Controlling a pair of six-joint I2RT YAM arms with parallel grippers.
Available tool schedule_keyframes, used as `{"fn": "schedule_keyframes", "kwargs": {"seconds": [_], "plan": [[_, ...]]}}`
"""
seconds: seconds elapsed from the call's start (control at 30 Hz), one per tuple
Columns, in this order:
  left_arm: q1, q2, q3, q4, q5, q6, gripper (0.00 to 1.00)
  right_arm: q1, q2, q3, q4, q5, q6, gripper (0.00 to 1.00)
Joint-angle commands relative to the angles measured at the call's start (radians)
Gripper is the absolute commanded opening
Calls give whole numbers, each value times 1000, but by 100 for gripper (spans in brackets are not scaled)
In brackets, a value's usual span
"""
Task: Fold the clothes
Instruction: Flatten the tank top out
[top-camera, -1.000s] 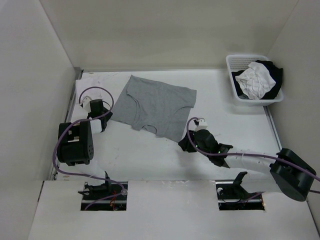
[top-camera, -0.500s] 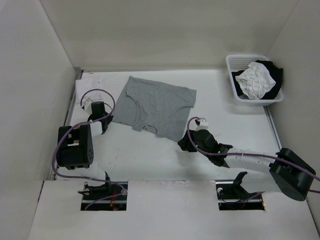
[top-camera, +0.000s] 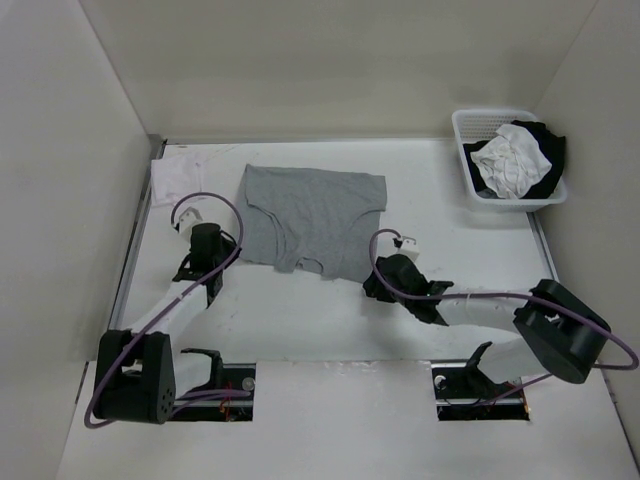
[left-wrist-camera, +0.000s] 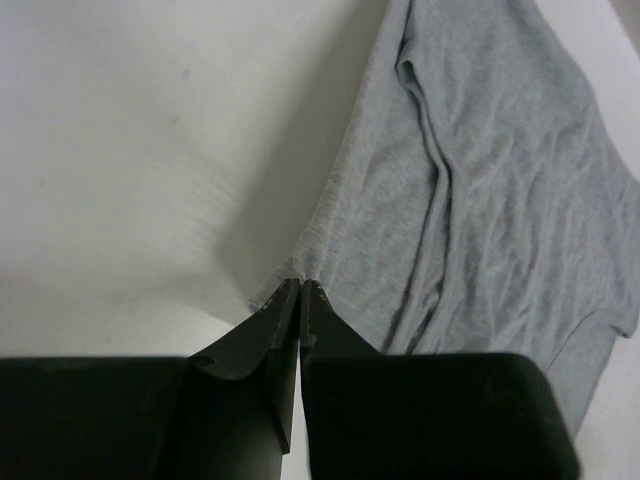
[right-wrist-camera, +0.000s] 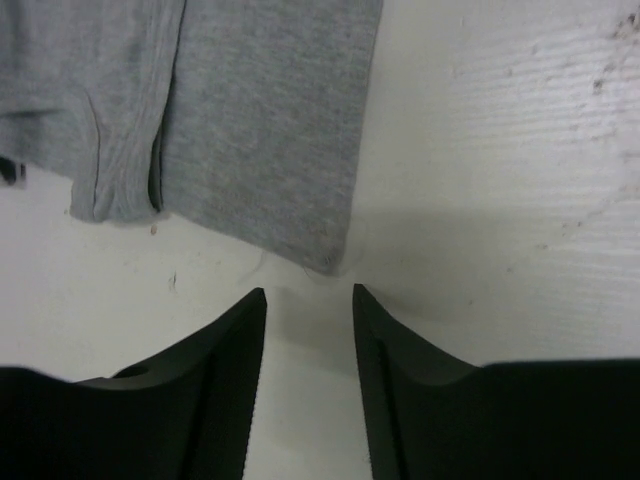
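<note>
Clothes (top-camera: 312, 215): grey T-shirt, spread flat on table (top-camera: 300, 315), centre-rear. L gripper (left-wrist-camera: 300, 287): jaws closed, tips pinching garment's left near edge. R gripper (right-wrist-camera: 308, 297): jaws apart, nothing held, tips low over table just short of garment's near-right corner. Basket (top-camera: 470, 125) w/ white and black garments (top-camera: 512, 165): rear-right, well apart.

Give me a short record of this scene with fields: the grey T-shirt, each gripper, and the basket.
garment: heather-grey knit T-shirt, spread out on the white table
left gripper: shut on the T-shirt's near left corner
right gripper: open, the T-shirt's near right corner just ahead of its fingertips, not gripped
basket: white plastic basket at the far right, holding white and black clothes
</note>
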Motion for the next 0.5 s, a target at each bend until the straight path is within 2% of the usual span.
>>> {"fn": "schedule_keyframes", "kwargs": {"seconds": [0.0, 0.07, 0.13, 0.47], "plan": [[-13, -63, -54, -34, 10, -19, 0, -25, 59, 75, -8, 20, 23, 41], [-23, -95, -66, -41, 19, -20, 0, -29, 88, 89, -34, 24, 33, 35], [-32, -123, -75, -43, 27, -20, 1, -34, 93, 87, -40, 34, 49, 35], [-65, -227, -75, -41, 45, -20, 1, -54, 59, 140, -207, 139, 83, 43]]}}
